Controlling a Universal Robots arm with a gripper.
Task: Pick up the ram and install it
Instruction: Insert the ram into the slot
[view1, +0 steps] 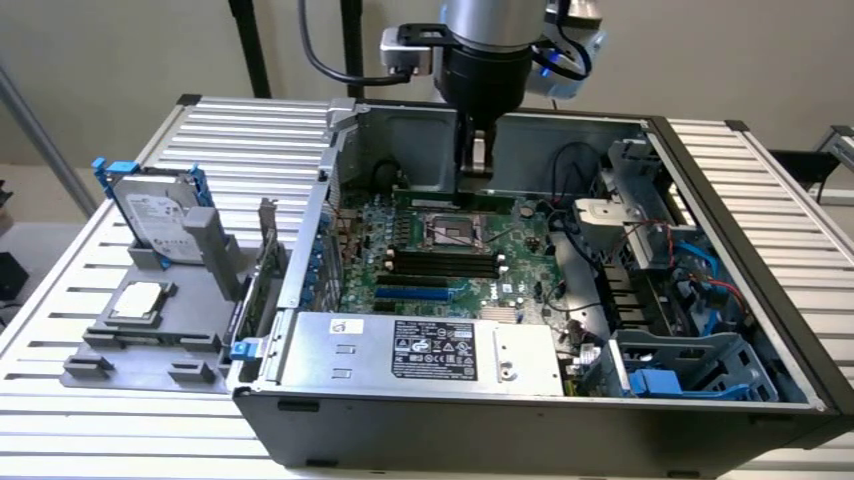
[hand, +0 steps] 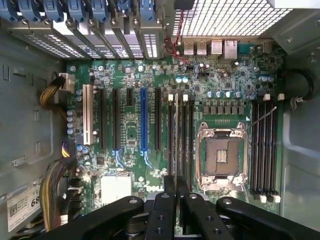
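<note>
Hand (hand: 176, 186) grips ram (hand: 176, 135); parallel to slots (hand: 190, 135)

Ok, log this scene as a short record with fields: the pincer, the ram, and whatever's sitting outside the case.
pincer: shut on the ram, lowered inside the open computer case
ram: edge-on between the fingers, lined up along the memory slots beside the empty CPU socket; whether it is seated cannot be told
outside the case: hard drive upright in a grey holder, at the exterior view's left
</note>
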